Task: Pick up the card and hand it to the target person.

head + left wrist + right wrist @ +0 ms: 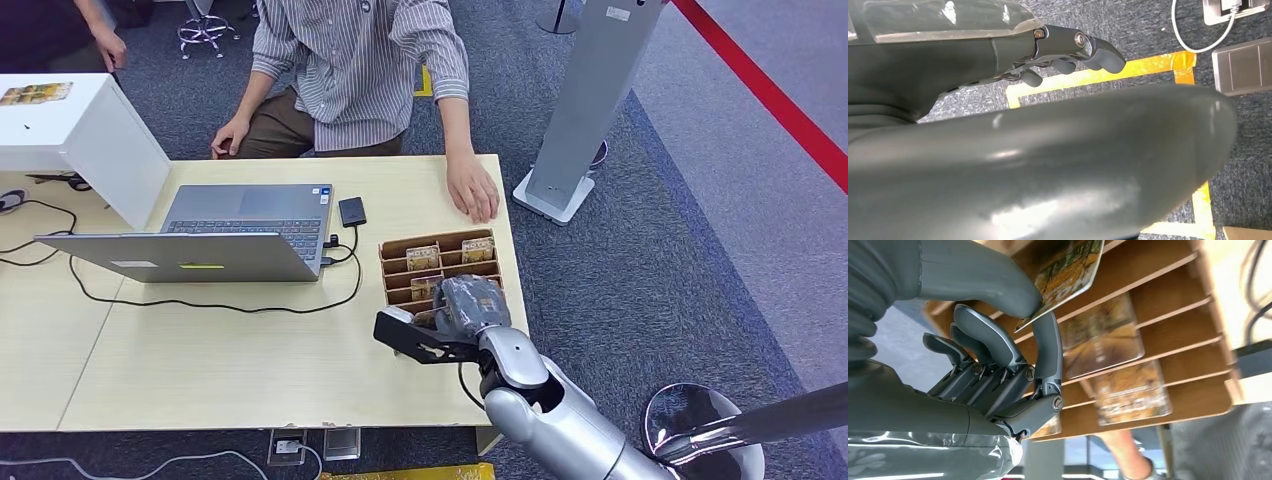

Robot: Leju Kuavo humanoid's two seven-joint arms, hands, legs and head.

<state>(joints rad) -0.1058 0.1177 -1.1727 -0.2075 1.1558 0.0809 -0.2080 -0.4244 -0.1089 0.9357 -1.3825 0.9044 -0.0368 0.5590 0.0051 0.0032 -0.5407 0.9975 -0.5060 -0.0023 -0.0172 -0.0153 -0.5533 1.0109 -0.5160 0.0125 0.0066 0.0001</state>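
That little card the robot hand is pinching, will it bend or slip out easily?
The card looks thin and flat, so probably light and slightly bendy. Its glossy face suggests it may slip. The right robot hand pinches only its corner between thumb and finger, so it might pivot.

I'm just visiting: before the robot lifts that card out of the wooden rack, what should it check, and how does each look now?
1. Card held: ok. The right hand pinches a yellow-brown picture card between thumb and a finger.
2. Card free of the slotted brown wooden rack: cannot tell; the hand hides it in the head view.
3. Other cards staying in their slots: ok.
4. Receiver ready: ok; the person in the striped shirt rests a hand on the table beside the rack.
5. Silver laptop and black cable away from the path: ok.
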